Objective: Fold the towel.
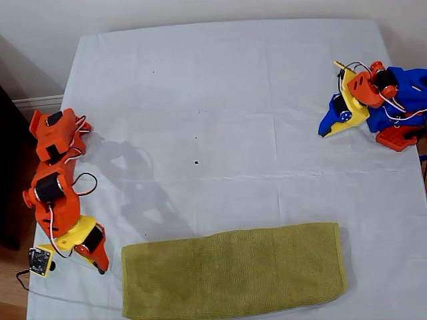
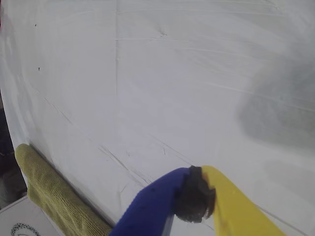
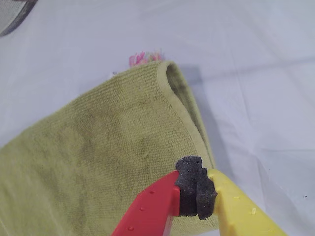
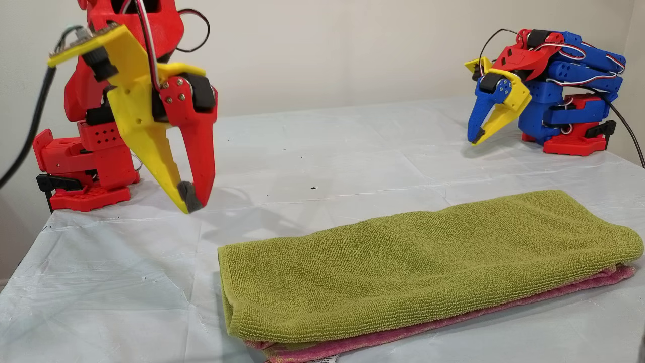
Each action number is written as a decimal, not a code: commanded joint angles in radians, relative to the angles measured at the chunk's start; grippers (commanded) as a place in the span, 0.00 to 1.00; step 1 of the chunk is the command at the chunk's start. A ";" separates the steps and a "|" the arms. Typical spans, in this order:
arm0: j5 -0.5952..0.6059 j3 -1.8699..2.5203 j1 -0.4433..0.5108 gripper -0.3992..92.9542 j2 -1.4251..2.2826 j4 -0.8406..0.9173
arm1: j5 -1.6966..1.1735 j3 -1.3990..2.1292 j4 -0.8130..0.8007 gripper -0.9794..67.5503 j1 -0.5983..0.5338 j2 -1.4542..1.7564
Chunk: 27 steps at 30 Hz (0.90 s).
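folded towel (image 3: 98, 147), closed tool (image 3: 196, 189) above it

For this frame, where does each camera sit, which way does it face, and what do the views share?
Exterior view: overhead, looking down on the white sheet, both arms at its sides.
First wrist view: on my first gripper, blue and yellow, facing bare sheet.
Second wrist view: on my second gripper, red and yellow, above the folded olive-green terry towel.
Other view: low, at table height, facing both arms.
All four show the towel.
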 commanded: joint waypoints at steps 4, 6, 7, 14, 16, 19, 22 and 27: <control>-0.025 -0.057 0.020 0.01 -0.020 0.006 | 0.003 0.104 0.005 0.02 0.011 0.215; -0.043 -0.057 0.021 0.02 -0.038 -0.003 | 0.003 0.104 0.005 0.02 0.011 0.215; -0.063 -0.057 0.021 0.04 -0.044 -0.002 | 0.003 0.104 0.005 0.02 0.011 0.215; -0.143 -0.057 0.023 0.22 -0.071 0.020 | 0.003 0.104 0.005 0.02 0.011 0.215; -0.130 -0.057 0.023 0.28 -0.078 0.006 | 0.003 0.104 0.005 0.02 0.011 0.215; -0.146 -0.057 0.021 0.38 -0.091 0.017 | 0.003 0.104 0.005 0.02 0.011 0.215; -0.156 -0.057 0.018 0.56 -0.110 0.011 | 0.003 0.104 0.005 0.02 0.011 0.215; -0.153 -0.057 0.000 0.67 -0.132 -0.041 | 0.003 0.104 0.005 0.02 0.011 0.215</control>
